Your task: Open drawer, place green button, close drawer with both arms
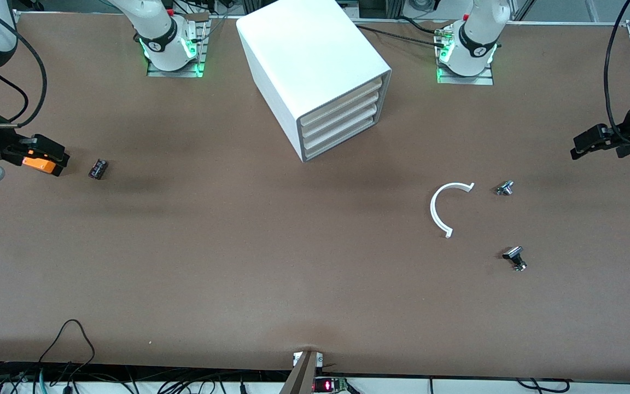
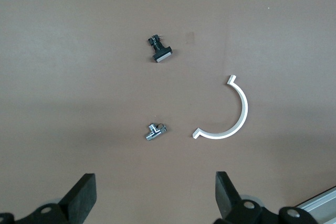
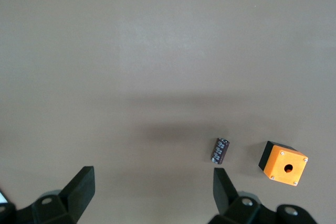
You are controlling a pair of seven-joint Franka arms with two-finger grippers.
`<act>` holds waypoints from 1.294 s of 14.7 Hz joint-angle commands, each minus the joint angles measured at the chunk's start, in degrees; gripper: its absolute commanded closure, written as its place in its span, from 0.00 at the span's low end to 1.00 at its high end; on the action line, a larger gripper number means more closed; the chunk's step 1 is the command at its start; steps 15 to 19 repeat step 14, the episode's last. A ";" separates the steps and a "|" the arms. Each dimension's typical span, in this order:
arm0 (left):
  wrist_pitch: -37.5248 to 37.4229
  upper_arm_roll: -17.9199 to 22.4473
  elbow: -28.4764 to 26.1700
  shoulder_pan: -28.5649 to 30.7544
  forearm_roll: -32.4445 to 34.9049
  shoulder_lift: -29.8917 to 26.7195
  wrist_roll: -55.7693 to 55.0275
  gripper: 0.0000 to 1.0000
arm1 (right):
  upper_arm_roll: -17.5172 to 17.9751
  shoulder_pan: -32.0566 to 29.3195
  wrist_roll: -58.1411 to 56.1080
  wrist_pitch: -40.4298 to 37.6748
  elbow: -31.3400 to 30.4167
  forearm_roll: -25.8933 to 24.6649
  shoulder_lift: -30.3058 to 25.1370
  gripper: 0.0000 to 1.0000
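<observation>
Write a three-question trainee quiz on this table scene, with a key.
1. True or false: the bottom drawer of the white cabinet is shut.
2. Which thing lies closest to the white curved strip? A: orange cube. B: small metal part. C: dark cylinder.
3. Fill in: the left gripper and the right gripper each hold nothing, and their fingers stand ___.

Key: 1 true; 2 B; 3 open.
</observation>
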 commanded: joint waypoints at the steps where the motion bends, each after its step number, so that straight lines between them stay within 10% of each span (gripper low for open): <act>1: -2.68 -0.30 3.05 -0.37 1.09 1.61 0.97 0.00 | 0.55 -0.29 0.61 -1.38 0.56 -0.59 -0.48 0.00; 19: -3.73 -0.30 3.14 -0.63 0.92 0.99 0.35 0.00 | 0.38 -0.29 0.26 -1.73 0.56 -0.59 -0.66 0.00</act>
